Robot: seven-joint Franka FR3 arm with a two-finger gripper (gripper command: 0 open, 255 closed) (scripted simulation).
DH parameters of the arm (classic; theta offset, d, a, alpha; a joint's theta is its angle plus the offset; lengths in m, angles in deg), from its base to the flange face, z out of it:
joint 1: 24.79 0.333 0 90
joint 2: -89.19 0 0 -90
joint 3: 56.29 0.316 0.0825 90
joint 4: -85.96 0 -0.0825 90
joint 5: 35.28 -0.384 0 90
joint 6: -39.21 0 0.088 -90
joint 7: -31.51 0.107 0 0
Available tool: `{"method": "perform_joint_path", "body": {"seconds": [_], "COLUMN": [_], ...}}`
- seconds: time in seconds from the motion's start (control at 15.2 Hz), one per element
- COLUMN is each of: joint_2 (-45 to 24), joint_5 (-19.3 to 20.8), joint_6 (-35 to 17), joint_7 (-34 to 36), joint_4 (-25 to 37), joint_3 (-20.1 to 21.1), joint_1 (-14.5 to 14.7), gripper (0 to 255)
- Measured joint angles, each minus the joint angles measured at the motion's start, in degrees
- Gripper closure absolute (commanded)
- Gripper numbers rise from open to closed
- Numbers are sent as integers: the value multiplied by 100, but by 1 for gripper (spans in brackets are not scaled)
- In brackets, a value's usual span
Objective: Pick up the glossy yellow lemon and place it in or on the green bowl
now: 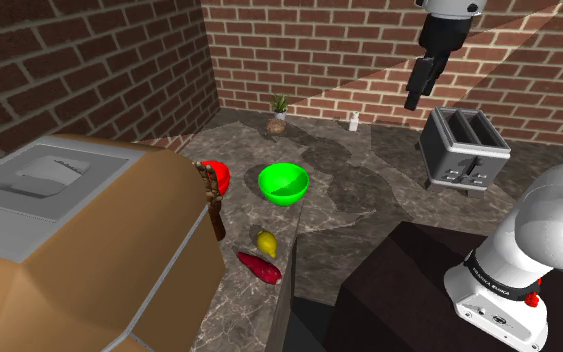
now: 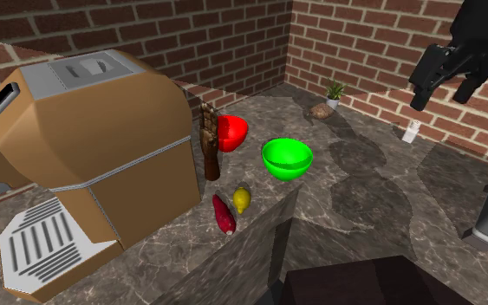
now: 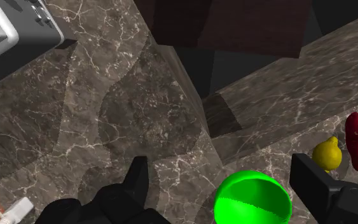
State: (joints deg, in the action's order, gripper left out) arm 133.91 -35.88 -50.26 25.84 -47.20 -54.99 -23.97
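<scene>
- Black jaws wide open, empty, high over desk (image 1: 369,200).
- Yellow lemon (image 1: 266,241) nr desk edge, beside long red veg (image 1: 258,267).
- Green bowl (image 1: 283,184) near lemon, not touching.

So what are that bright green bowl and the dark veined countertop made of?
The bright green bowl looks like glossy plastic or glazed ceramic: flat even colour, lighter sheen inside; which one stays open. The dark veined countertop looks like marble or similar stone: brown-grey with thin white veins.

Veined marble counter (image 1: 359,200), glossy green bowl (image 1: 283,184) (smooth), toaster (image 1: 462,150) seemingly brushed metal
</scene>
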Motion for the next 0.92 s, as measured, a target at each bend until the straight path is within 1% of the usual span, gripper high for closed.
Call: {"method": "perform_joint_path", "body": {"seconds": [0.07,0.26,0.46,0.53,0.92], "joint_2": [0,-134,-483,-536,-1461], "joint_5": [0,-83,-231,-269,-444], "joint_6": [0,-245,-676,-860,-1772], "joint_7": [0,111,335,385,785], "joint_4": [0,-147,-277,-424,-494], "joint_3": [0,145,418,488,990], "joint_1": [0,66,180,213,392], "gripper": [0,0,0,0,0]}}
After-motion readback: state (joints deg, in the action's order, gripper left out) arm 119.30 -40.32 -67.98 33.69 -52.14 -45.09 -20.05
